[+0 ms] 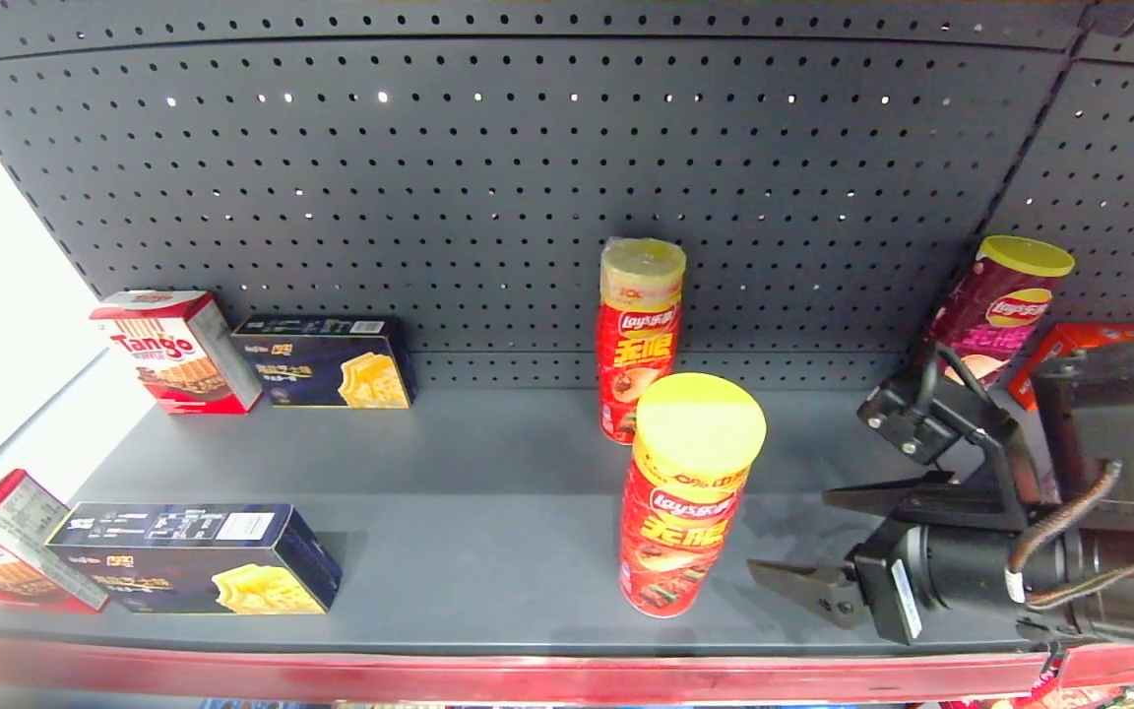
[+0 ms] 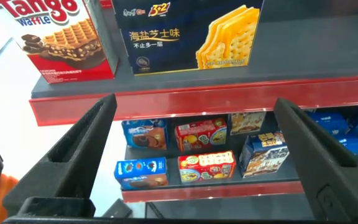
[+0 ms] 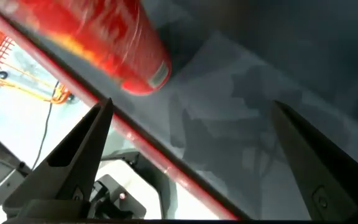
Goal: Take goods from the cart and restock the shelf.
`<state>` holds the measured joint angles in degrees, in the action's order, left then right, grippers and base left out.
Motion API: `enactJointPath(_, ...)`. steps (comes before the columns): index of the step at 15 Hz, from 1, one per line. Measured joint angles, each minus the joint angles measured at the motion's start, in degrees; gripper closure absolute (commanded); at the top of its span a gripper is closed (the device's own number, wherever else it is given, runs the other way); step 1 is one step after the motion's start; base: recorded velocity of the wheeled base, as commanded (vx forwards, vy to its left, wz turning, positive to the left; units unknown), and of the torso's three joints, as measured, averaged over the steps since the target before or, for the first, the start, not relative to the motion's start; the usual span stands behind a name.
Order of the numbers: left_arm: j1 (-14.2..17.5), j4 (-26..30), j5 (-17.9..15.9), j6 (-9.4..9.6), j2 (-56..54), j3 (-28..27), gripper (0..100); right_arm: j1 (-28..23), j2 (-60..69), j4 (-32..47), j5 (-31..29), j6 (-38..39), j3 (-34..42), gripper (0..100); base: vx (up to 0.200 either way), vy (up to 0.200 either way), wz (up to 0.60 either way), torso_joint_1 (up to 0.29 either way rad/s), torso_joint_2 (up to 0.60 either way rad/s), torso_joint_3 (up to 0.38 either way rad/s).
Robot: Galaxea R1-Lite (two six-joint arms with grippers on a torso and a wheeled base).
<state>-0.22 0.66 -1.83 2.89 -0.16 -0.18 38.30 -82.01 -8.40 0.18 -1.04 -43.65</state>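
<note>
Red crisp can [image 1: 687,502] stands at shelf [image 1: 488,512] front.
Right gripper [image 1: 791,534] open beside it; left gripper [image 2: 194,155] open, empty; restocking judged unfinished.

Red can [image 1: 677,512], yellow lid; grey shelf [image 1: 488,522].

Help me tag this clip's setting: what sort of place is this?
Most likely a shop aisle. A pegboard-backed shelf with a red front edge holds snacks faced outward, such as red chip cans and a wafer box, and lower shelves carry more packaged goods.
</note>
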Motion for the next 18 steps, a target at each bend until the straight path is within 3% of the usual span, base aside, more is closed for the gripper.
enactJointPath(18, 0.04, 0.05, 0.00, -0.54, 0.05, 0.00, 0, -1.04, -8.79, -0.09, -0.05, -0.05, -5.05, 0, 0.000, 0.000, 0.00, 0.000, 0.00, 0.000)
